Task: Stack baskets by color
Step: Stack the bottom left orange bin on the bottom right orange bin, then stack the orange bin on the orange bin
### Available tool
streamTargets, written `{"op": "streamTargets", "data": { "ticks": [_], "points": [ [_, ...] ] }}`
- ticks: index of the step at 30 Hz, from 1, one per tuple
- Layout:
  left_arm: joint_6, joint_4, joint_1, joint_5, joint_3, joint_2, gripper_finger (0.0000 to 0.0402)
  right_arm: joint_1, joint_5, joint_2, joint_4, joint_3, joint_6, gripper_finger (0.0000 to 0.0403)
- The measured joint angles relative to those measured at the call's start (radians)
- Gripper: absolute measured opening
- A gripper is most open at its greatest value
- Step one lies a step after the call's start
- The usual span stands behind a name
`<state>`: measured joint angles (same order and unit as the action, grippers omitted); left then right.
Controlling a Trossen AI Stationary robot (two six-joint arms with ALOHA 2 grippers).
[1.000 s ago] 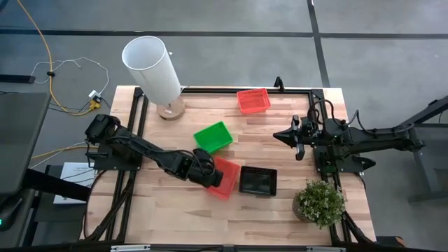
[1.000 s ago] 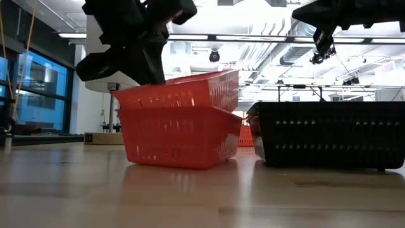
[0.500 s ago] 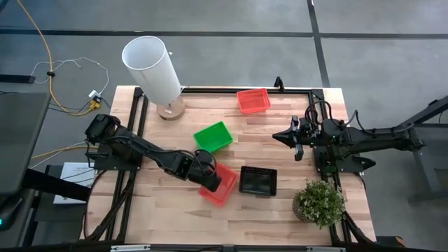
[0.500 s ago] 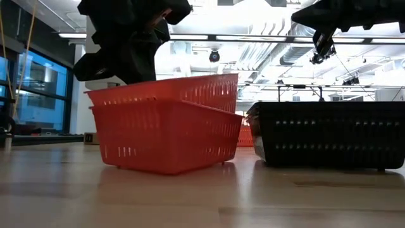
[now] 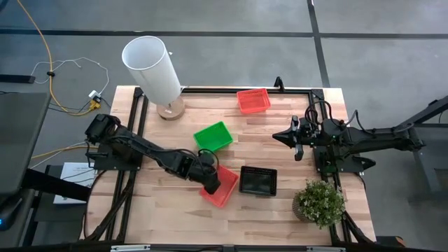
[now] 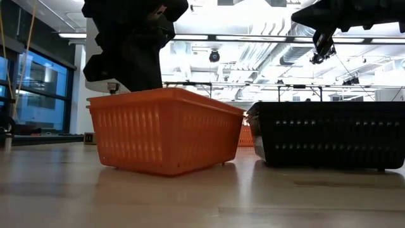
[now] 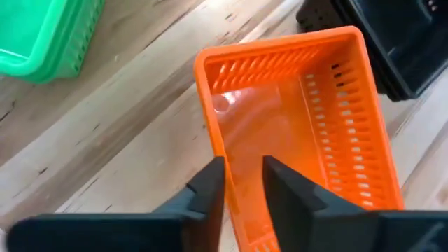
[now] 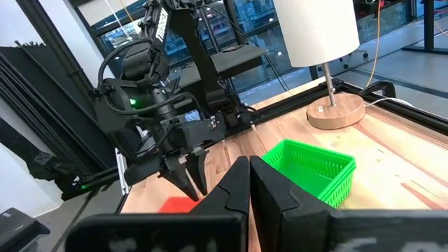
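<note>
A red basket stands level on the table's near middle, turned askew. In the low view it shows as one body. My left gripper reaches down over its left end, one finger inside and one outside a long wall, with a gap between them. A black basket stands close to its right. A green basket rests behind it, and another red basket sits at the far edge. My right gripper hovers shut, high over the right side. My left gripper comes from above, slanting down, with its fingers on either side of the red basket's long wall, near one end. I cannot tell whether they touch it. The basket stands flat on the table.
A tall white cylinder on a round wooden foot stands at the far left corner. A potted green plant fills the near right corner. Bare wood lies along the near edge and the left side.
The upper red basket, tilted over the lower one a second ago, has sunk into it and now lies level, so the two show as one. The red baskets have turned and slid a little toward the table's near left. My left gripper's wrist has rolled.
</note>
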<state>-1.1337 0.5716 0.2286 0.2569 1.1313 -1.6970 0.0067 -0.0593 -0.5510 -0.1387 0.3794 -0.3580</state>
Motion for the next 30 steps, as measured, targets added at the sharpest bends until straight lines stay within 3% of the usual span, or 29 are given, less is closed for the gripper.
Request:
{"op": "streamTargets", "data": {
  "ticks": [8,13,19,24,30],
  "points": [
    [0.140,0.001,-0.054,-0.027,0.011,0.091,0.0171,0.000,0.000,0.000,-0.001,0.000,-0.005,0.0000],
    [0.366,-0.051,-0.071,0.124,0.028,0.281,0.0194,0.000,0.000,-0.002,-0.068,0.000,-0.045,0.0000],
    [0.642,-0.101,-0.058,0.328,0.020,0.516,0.0193,0.000,-0.030,-0.017,-0.220,0.000,0.014,0.0000],
    [0.755,-0.179,-0.117,0.288,-0.119,0.696,0.0194,0.000,-0.085,-0.031,-0.280,0.000,0.019,0.0000],
    [0.771,-0.516,-0.229,0.141,-0.429,0.903,0.0195,0.000,-0.090,-0.050,-0.338,0.000,0.019,0.0000]
  ]
}}
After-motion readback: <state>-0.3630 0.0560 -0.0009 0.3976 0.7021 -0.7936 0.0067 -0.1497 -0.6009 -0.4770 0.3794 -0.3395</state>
